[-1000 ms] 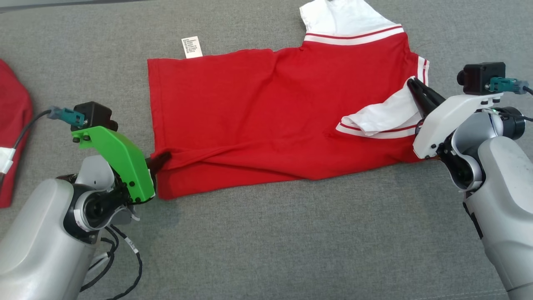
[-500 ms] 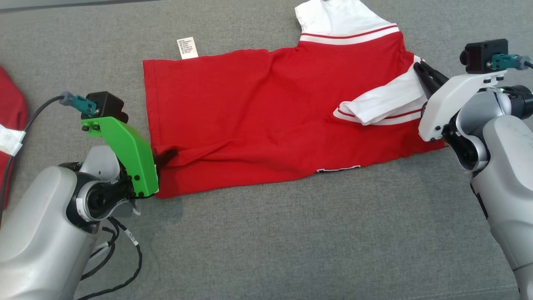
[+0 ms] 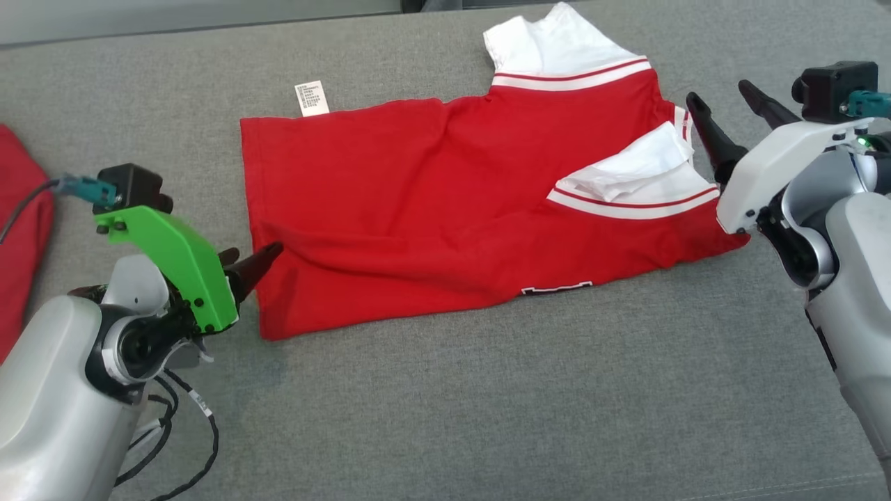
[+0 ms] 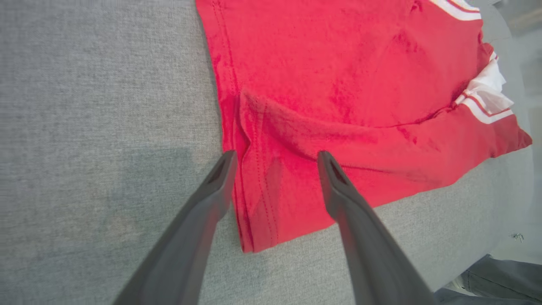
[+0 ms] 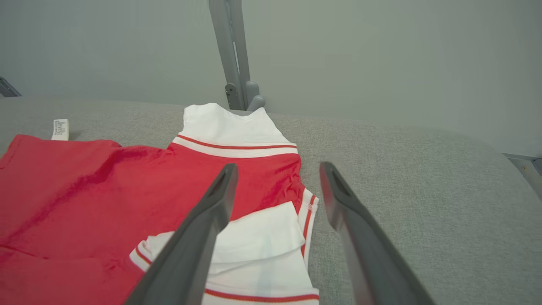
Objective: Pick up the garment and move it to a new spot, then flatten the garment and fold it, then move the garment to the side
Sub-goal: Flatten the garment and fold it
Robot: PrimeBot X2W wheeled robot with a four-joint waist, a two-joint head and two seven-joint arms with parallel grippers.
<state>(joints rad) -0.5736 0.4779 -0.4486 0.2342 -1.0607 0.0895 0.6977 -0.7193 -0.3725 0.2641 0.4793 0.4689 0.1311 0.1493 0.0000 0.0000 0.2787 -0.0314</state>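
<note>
Ended a fold by freeing the red, white-sleeved cotton shirt (image 3: pixel 418 188), left gripper (image 3: pixel 252 252) and right gripper (image 3: pixel 719 96) wide, empty.

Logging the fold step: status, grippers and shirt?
Left gripper, right gripper open. Red-and-white knit shirt unheld on grey fabric surface. Other red garment far left, apart.

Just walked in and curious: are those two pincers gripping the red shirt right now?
Left pincer: open, holding nothing, at the red shirt's edge.
Right pincer: open, holding nothing, near the white sleeve.
</note>
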